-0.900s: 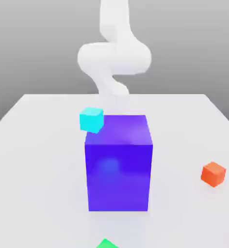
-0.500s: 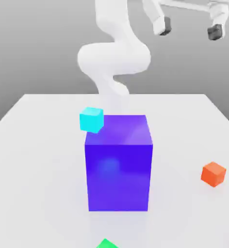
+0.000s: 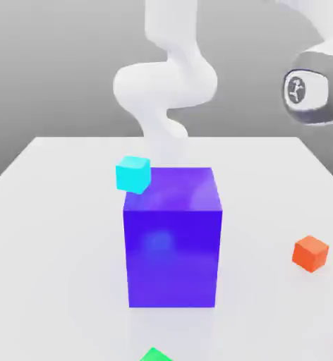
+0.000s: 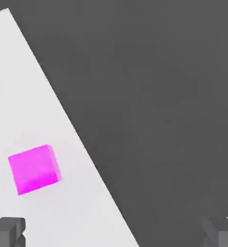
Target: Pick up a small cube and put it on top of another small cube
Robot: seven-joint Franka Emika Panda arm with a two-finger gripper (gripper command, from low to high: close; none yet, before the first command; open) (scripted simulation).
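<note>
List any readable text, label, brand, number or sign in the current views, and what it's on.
No readable words, brands or numbers.
One sign, not text: a light figure-like emblem on a dark oval, on the arm's rounded joint cover at the exterior view's right; its meaning can't be made out.

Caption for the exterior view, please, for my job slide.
Small cyan cube at the big blue block's top edge; orange cube on the table toward the view's right.
</note>
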